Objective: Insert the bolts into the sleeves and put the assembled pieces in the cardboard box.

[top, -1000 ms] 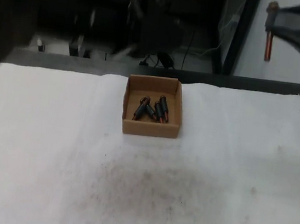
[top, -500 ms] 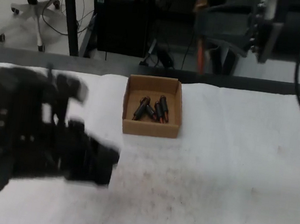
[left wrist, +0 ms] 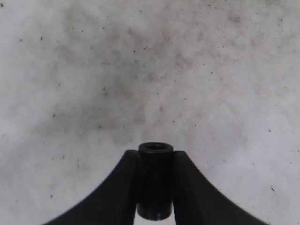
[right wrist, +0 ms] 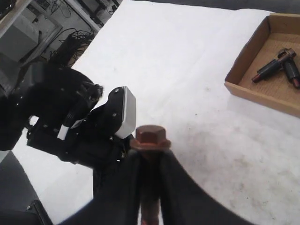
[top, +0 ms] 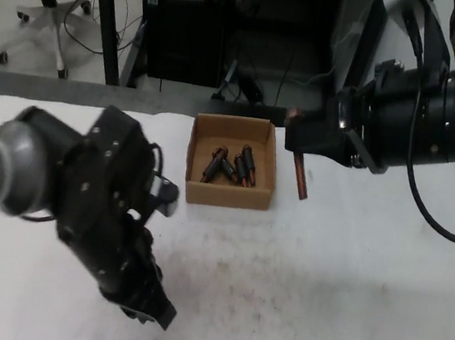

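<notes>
Copper-coloured and hex-headed, the bolt [right wrist: 150,138] is clenched in the right hand [right wrist: 149,159]. Its shank is pinched between the two fingers and its head stands clear of them. In the high view its long axis runs nearly upright, a little tilted, with the head up and the other end pointing down at the table [top: 348,270], just beside the right wall of the cardboard box [top: 228,195]. How high that end hangs above the table cannot be told. In the right wrist view the fingers cover most of the shank, and the picture's edge cuts off its far end.

The black sleeve [left wrist: 155,180] is grasped by the left hand [left wrist: 155,157], squeezed between both fingers with its long axis set crosswise to them. One open end is turned partly toward the wrist camera, so the bore shows. Beyond it lies the grey-stained white cloth [left wrist: 140,70] over the table. This hand is at the near left part of the table, well apart from the box. In the high view the arm's own bulk covers the sleeve, so its heading there cannot be told.

Inside the box lie several assembled pieces [top: 228,166], dark sleeves with reddish bolt ends. They overlap at varied angles, so the count is hard to make out. The right wrist view cuts the box at the picture's edge, with two of the pieces seen.
</notes>
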Controlling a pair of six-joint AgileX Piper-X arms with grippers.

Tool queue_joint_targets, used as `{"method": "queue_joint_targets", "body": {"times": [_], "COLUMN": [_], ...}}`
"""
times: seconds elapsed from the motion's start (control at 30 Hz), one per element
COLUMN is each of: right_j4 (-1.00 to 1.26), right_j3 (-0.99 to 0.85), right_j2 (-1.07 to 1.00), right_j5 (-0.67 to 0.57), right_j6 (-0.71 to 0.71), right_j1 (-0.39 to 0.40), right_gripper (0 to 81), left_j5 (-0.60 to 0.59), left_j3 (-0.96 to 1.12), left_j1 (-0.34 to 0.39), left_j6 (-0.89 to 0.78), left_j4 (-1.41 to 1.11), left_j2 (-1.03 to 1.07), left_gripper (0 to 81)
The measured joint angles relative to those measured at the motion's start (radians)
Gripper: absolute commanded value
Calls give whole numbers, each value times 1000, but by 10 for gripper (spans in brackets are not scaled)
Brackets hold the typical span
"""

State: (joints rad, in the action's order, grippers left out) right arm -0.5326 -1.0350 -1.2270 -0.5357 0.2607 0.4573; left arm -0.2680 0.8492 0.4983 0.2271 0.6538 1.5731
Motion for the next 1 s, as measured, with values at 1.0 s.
{"method": "queue_joint_targets", "body": {"times": [1.0], "right_j4": [-13], "right_j3": [0], "right_j2": [0], "right_j5": [5], "right_j6": [-9], "right_j1": [0], "right_gripper": [8], "left_j5": [139], "left_j3": [91], "left_j1": [42], "left_j6": [261], "left_j4": [68], "left_j2": [160], "left_gripper": [317]}}
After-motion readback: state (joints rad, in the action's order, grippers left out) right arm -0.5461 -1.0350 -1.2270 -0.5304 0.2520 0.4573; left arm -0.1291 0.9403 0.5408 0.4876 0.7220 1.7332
